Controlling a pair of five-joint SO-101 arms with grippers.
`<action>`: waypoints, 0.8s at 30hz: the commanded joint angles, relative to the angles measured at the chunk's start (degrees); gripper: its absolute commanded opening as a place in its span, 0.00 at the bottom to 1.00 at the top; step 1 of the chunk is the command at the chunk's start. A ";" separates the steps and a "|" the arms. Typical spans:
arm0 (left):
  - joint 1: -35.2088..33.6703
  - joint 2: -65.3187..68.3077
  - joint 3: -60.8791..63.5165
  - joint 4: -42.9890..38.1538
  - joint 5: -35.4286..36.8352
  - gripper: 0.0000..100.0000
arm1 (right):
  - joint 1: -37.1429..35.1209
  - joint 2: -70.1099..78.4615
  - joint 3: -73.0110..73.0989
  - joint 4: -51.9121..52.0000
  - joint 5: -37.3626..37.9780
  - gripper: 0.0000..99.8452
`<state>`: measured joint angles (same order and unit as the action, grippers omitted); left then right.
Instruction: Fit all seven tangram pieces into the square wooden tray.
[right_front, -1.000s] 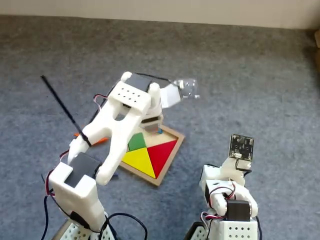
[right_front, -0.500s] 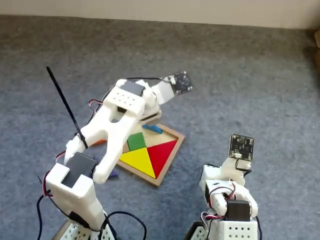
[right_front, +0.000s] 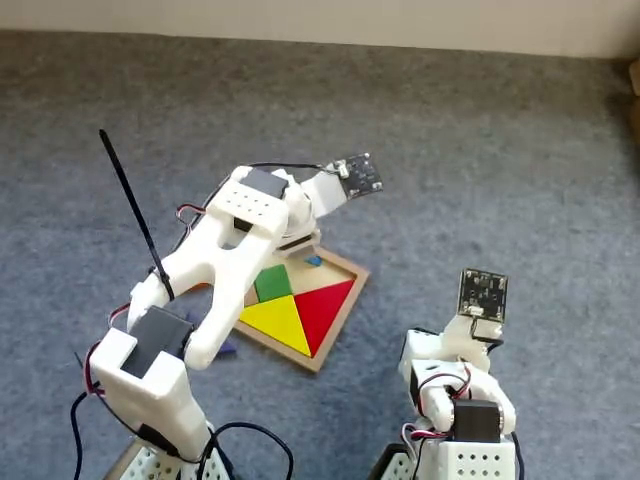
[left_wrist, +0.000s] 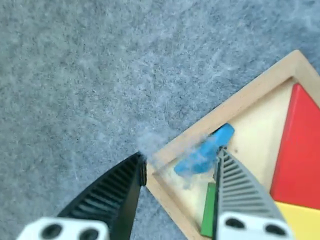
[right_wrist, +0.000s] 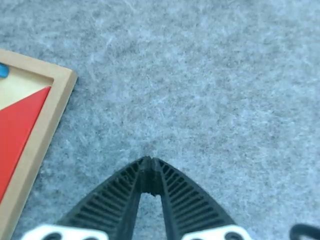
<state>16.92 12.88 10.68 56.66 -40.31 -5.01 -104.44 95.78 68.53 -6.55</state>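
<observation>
The square wooden tray (right_front: 316, 362) lies on the carpet and holds a green square (right_front: 272, 283), a yellow triangle (right_front: 276, 321) and a red triangle (right_front: 326, 303). A blue piece (right_front: 314, 261) rests by its far corner. In the left wrist view my left gripper (left_wrist: 180, 157) hangs open over that corner of the tray (left_wrist: 240, 95). The blue piece (left_wrist: 202, 152) lies slanted between the fingers, close to one finger (left_wrist: 232, 182), beside the green square (left_wrist: 209, 217). My right gripper (right_wrist: 150, 176) is shut above bare carpet, off the tray's rim (right_wrist: 56, 80) and the red triangle (right_wrist: 20, 115).
The left arm (right_front: 235, 260) covers the tray's left side. A dark piece (right_front: 228, 348) lies on the carpet near the tray's front-left edge. The right arm (right_front: 458, 385) sits folded at the front right. Grey carpet stretches all around.
The left arm's wrist has swung and settled lower over the tray's far corner, where the blue piece now lies partly under the arm. The right arm has not moved.
</observation>
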 joint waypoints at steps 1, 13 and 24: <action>-0.31 -3.56 -0.75 -0.62 0.18 0.23 | 0.57 -0.66 6.64 -0.22 0.44 0.00; -5.41 -2.95 -10.95 2.55 3.43 0.23 | 0.57 -0.66 6.64 -0.22 0.44 0.00; -2.59 2.33 -7.78 2.99 3.60 0.23 | 0.57 -0.66 6.64 -0.22 0.44 0.00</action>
<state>12.09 15.34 3.12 59.12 -37.67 -5.01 -104.44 95.78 68.53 -6.55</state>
